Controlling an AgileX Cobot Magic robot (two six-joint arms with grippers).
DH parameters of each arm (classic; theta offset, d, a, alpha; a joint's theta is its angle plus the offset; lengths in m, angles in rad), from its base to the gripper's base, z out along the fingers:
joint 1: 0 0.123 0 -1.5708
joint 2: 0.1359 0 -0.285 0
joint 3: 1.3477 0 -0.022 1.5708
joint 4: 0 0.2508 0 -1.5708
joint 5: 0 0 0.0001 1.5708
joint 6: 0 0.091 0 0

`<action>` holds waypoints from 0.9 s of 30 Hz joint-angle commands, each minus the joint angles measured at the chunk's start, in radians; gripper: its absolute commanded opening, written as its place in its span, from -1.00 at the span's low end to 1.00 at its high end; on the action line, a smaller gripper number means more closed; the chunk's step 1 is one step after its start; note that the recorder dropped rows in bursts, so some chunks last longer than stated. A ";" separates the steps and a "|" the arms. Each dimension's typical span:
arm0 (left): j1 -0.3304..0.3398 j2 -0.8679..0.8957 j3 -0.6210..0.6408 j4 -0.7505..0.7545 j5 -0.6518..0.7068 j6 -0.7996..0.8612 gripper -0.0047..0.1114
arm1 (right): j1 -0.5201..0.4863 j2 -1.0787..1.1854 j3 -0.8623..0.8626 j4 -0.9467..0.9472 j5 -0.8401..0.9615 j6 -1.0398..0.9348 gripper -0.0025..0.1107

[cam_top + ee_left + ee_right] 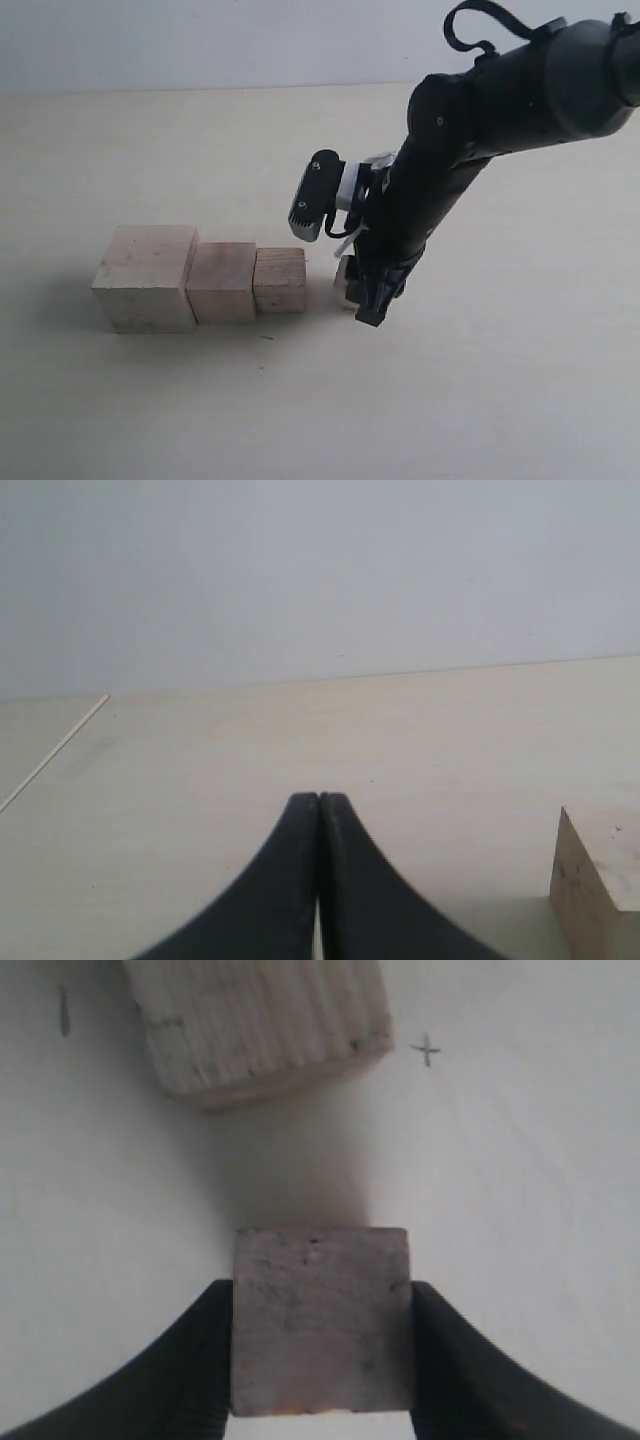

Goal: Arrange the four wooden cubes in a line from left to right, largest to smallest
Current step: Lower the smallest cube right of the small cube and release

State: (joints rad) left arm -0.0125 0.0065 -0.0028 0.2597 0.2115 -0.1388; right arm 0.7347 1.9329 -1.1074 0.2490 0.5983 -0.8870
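Three pale wooden cubes stand touching in a row on the table: the largest cube (146, 277) at the left, a medium cube (223, 282) beside it, a smaller cube (280, 280) after that. The smallest cube (321, 1318) (347, 277) sits between the fingers of my right gripper (321, 1305) (366, 295), which is shut on it just right of the row, close to the table. The third cube (262, 1022) shows ahead of it in the right wrist view. My left gripper (318, 800) is shut on nothing, and a cube corner (598, 885) shows beside it.
A pale wooden table (300, 400) carries everything, with a white wall (200, 40) behind it. A small pencil cross (426, 1050) marks the surface near the third cube. The black right arm (470, 130) reaches in from the upper right.
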 commanded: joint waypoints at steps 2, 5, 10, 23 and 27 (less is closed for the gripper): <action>0.003 -0.007 0.003 -0.010 -0.004 0.004 -0.92 | -0.002 0.059 0.002 0.177 -0.048 -0.220 -0.96; 0.003 -0.007 0.003 -0.010 -0.004 0.004 -0.92 | -0.002 0.074 0.002 0.194 -0.077 -0.246 -0.96; 0.003 -0.007 0.003 -0.010 -0.004 0.004 -0.92 | -0.002 0.075 0.002 0.218 -0.079 -0.314 -0.96; 0.003 -0.007 0.003 -0.010 -0.004 0.004 -0.92 | -0.002 0.075 0.002 0.315 -0.098 -0.484 -0.96; 0.003 -0.007 0.003 -0.010 -0.004 0.004 -0.92 | -0.002 0.075 0.002 0.325 -0.098 -0.526 -0.96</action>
State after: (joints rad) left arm -0.0125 0.0065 -0.0028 0.2597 0.2115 -0.1388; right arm 0.7347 1.9915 -1.1099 0.5686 0.5111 -1.3795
